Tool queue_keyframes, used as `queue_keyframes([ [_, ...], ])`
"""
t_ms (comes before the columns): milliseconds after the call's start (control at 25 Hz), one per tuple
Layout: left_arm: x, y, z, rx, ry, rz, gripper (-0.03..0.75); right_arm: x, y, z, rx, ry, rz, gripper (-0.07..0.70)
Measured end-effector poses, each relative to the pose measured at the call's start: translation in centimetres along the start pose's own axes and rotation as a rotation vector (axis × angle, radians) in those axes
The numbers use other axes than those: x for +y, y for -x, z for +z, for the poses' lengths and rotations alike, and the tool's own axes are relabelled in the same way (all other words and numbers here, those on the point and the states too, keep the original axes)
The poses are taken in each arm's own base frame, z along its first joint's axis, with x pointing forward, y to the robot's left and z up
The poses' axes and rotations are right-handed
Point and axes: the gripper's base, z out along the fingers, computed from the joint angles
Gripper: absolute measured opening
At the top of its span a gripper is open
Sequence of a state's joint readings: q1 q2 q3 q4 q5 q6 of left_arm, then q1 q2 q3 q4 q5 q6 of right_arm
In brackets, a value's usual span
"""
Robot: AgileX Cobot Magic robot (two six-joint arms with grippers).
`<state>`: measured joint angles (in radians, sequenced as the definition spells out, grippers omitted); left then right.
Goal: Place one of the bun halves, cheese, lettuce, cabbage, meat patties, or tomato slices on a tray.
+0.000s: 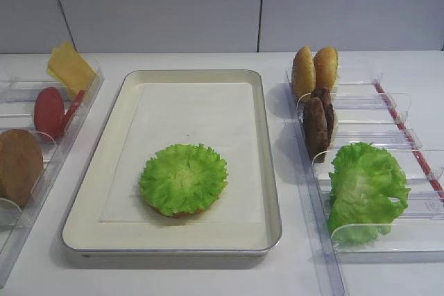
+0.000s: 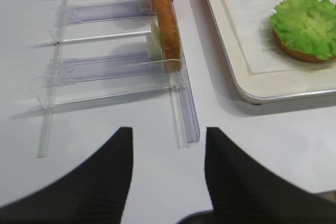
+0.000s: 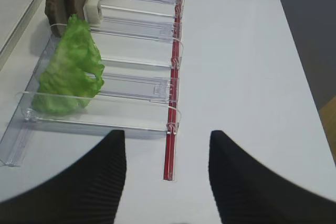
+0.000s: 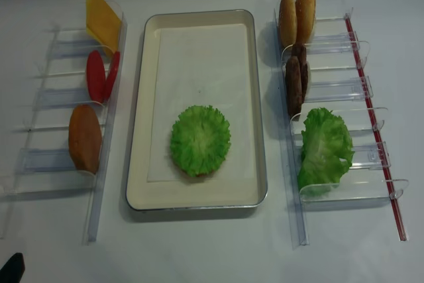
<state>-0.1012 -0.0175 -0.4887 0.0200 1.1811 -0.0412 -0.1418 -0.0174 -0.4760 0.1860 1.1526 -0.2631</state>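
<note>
A white table point(image 4: 212, 256) holds the big silver tray point(image 4: 139, 164) in the middle. Clear plastic bins point(image 4: 331, 193) sit on each side of it.

You won't find any readable text, labels, brand marks or nos. in any view. The tray point(image 1: 260, 171) and its white paper liner point(image 1: 194, 123) are plain, the clear plastic bins point(image 4: 331, 51) carry no print, and the red strip point(image 3: 170, 129) along the right bin is unmarked. Nothing legible on the food items or tabletop point(image 4: 212, 256) either.
</note>
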Motion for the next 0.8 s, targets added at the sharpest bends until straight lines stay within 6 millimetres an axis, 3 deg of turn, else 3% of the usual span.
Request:
queue_keyframes([
  [800,0.00,0.00,0.00,0.000,0.000,0.000,0.298,0.00,0.00,0.00,0.000,-0.001,0.001,0.372],
])
